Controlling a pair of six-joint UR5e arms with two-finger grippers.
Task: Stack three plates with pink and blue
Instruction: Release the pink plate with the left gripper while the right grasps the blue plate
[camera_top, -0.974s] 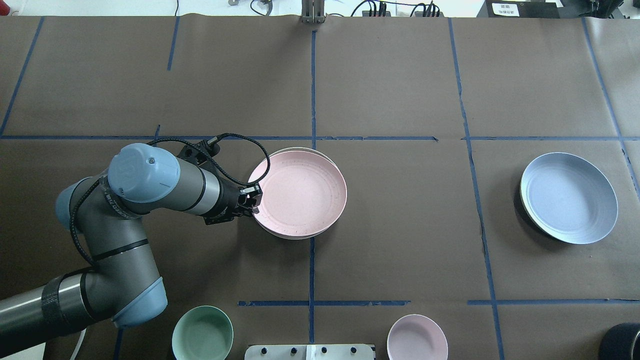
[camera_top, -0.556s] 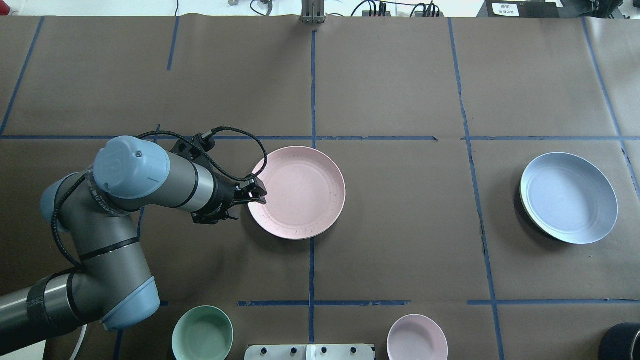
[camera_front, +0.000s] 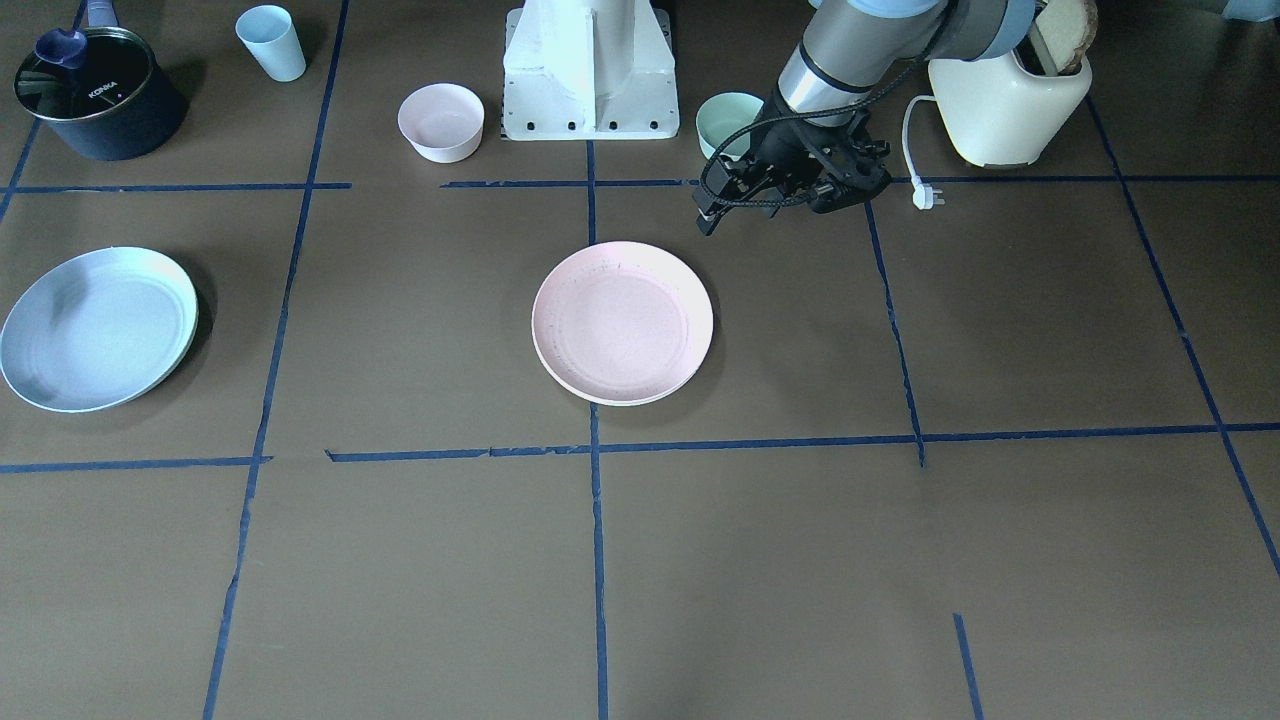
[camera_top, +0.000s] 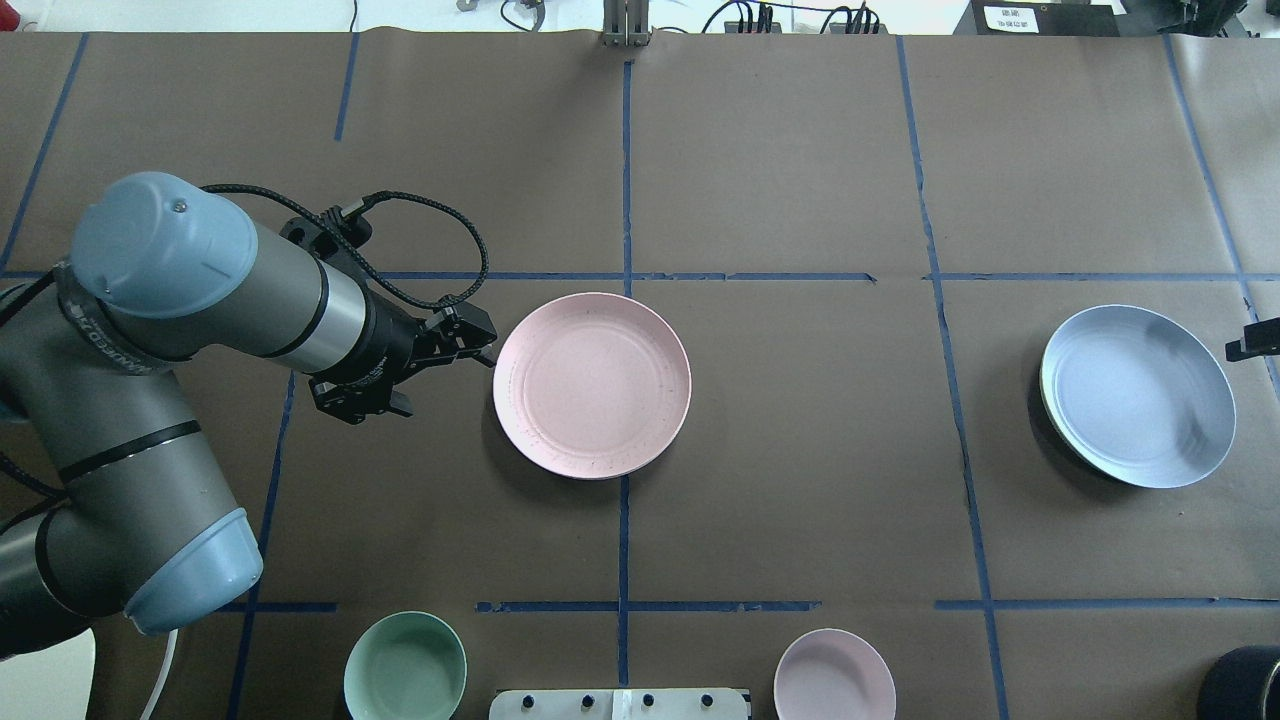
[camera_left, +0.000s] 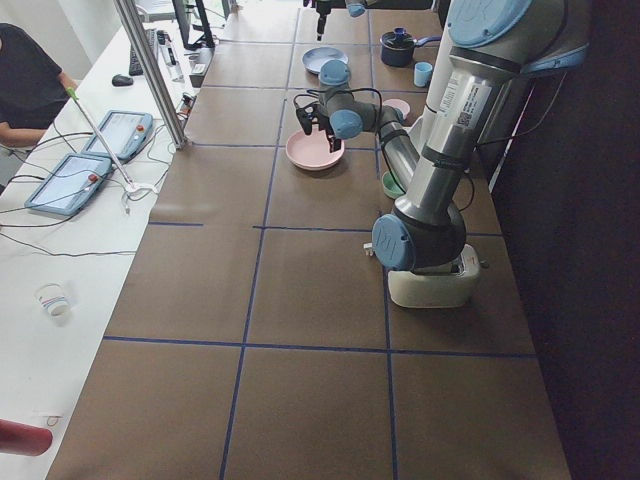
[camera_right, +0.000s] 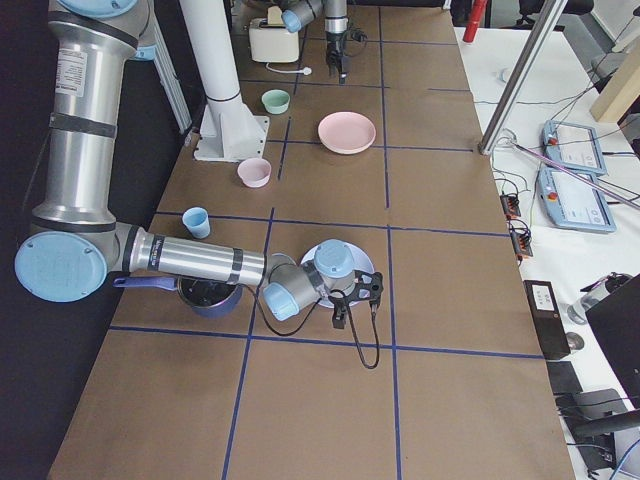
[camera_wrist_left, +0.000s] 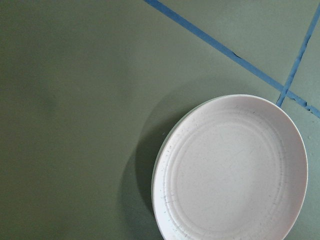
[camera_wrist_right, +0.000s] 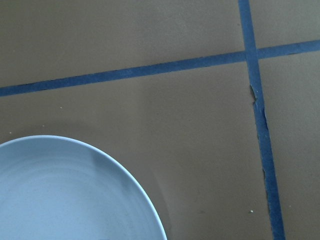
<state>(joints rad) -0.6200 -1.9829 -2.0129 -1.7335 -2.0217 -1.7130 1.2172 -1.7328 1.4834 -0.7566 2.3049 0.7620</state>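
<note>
The pale pink plate (camera_top: 592, 385) lies at the table's middle on top of the cream plate, of which only a thin rim (camera_wrist_left: 157, 175) shows. The pink plate also shows in the front view (camera_front: 622, 320). My left gripper (camera_top: 482, 345) is open and empty, a little to the left of the pink plate and clear of it. The light blue plate (camera_top: 1138, 395) lies alone at the far right and also shows in the right wrist view (camera_wrist_right: 65, 195). My right gripper (camera_top: 1252, 343) pokes in at the right edge beside the blue plate. It is open.
A mint-green bowl (camera_top: 405, 665) and a small pink bowl (camera_top: 834, 675) stand near the robot base (camera_front: 590, 70). A dark pot (camera_front: 95, 92), a blue cup (camera_front: 271, 42) and a white toaster (camera_front: 1010, 100) stand along the robot's edge of the table.
My left gripper let go of the pink plate, which settled squarely over the cream plate, and drew back to the left. My right gripper's tip came into view by the blue plate.
</note>
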